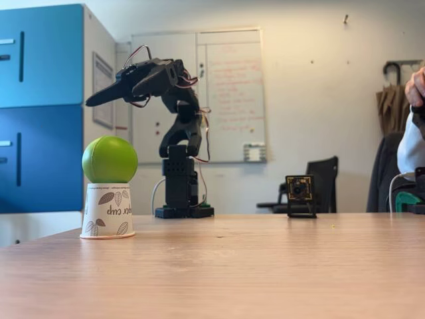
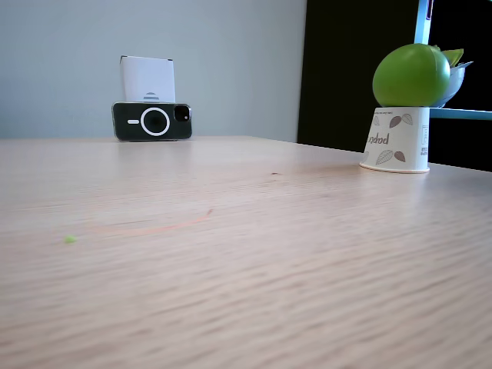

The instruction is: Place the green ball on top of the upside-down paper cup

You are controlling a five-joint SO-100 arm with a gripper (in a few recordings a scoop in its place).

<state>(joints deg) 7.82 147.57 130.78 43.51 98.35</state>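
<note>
The green ball [image 1: 109, 159] rests on top of the upside-down paper cup [image 1: 107, 211], which stands on the wooden table at the left in a fixed view. Both fixed views show this; in the other one the green ball [image 2: 411, 74] and the paper cup [image 2: 397, 139] are at the far right. My black gripper [image 1: 90, 102] hangs in the air above the ball, apart from it and pointing left. Its fingers are open, with nothing between them.
The arm's base [image 1: 183, 199] stands behind and to the right of the cup. A small camera on a stand [image 1: 300, 195] sits mid-table. A phone [image 2: 152, 121] leans against a white box at the far edge. A blue cabinet [image 1: 40, 106] is at the left and a person's arm [image 1: 413, 133] at the right edge.
</note>
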